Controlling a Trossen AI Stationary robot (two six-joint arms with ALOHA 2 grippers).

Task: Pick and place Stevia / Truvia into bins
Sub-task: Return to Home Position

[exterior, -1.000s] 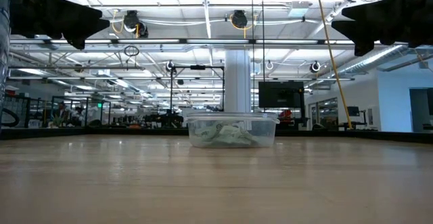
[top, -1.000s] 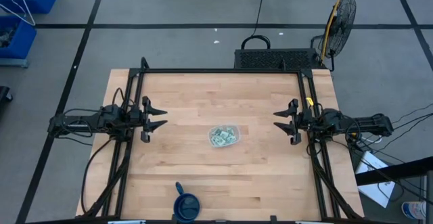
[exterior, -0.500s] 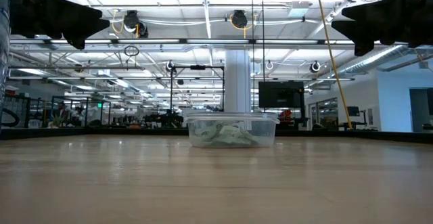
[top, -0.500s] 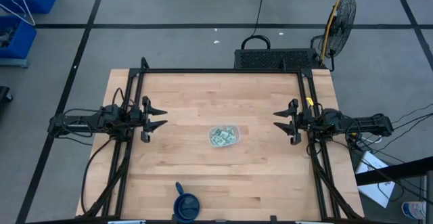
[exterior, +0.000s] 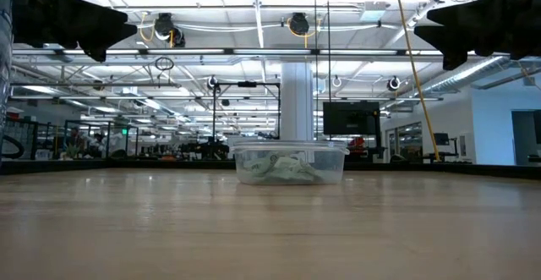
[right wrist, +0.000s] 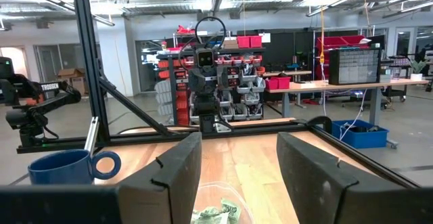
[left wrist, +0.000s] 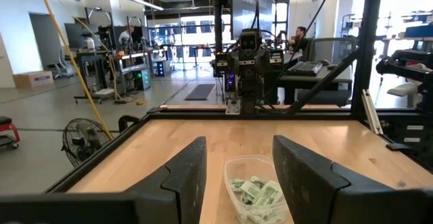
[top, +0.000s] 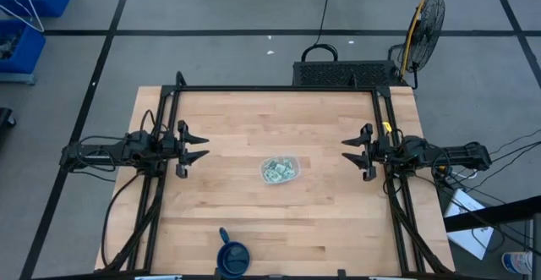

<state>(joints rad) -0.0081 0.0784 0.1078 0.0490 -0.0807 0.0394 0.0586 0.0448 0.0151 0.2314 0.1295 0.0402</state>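
The clear plastic tub [top: 280, 169] stands on its base at the middle of the table, with several pale green and white folded paper bills [top: 275, 172] piled inside. The low view shows the tub [exterior: 289, 161] and its bills [exterior: 283, 169] too. My left gripper [top: 203, 145] hovers open above the table's left side, pointing at the tub [left wrist: 254, 187]. My right gripper [top: 346, 150] hovers open above the right side, also facing the tub [right wrist: 215, 210]. No bill lies on the bare wood.
A dark blue cup [top: 233, 256] with a handle stands at the table's near edge, seen as well in the right wrist view [right wrist: 64, 166]. A black frame [top: 279, 89] runs around the table top. Bare wood lies between each gripper and the tub.
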